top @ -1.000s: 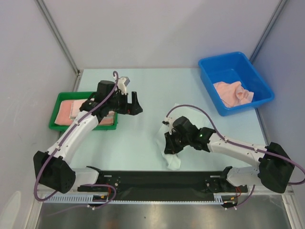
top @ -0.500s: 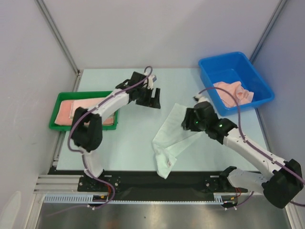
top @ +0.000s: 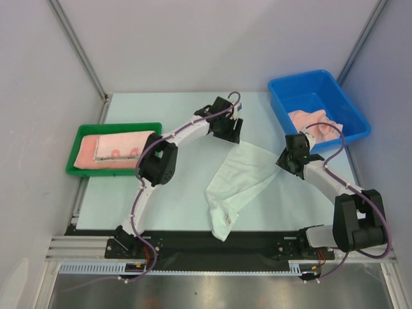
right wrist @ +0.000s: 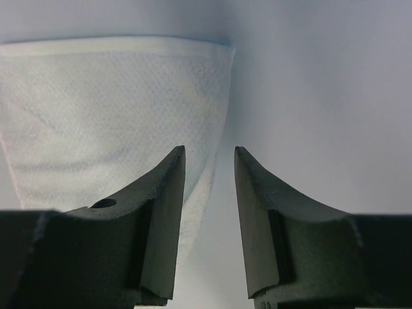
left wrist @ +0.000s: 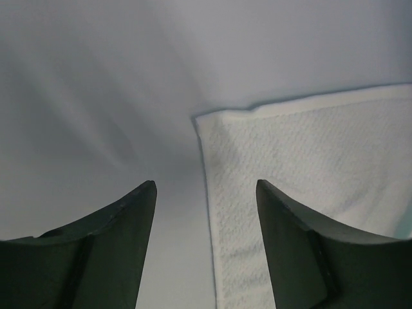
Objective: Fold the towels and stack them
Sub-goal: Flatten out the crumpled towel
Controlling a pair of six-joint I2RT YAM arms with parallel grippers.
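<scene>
You are working with a white towel (top: pixel 241 177) that is lying on the table (top: pixel 180 193) between the two arms, its far end spreading fairly flat and its near end bunching into a rumpled twist. Expect it to be light, limp and a little grippy: it is likely going to sag and drag rather than keep any shape, so you are best pinching it at the hemmed far corners, low against the table. The left gripper (top: pixel 232 134) is hovering at the far left corner with its jaws standing wide and empty. The right gripper (top: pixel 291 159) is sitting at the right corner with its jaws drawn narrow but gripping nothing that shows. The top view is giving you the whole layout: pink towels (top: pixel 119 145) lying in the green tray (top: pixel 72 172) and another pink towel (top: pixel 315 125) crumpled in the blue bin (top: pixel 283 125). It is not showing the jaw gaps, though. The wrist views are supplying those, with the left corner lying just ahead of the open fingers and the right edge running down into the narrow gap.
</scene>
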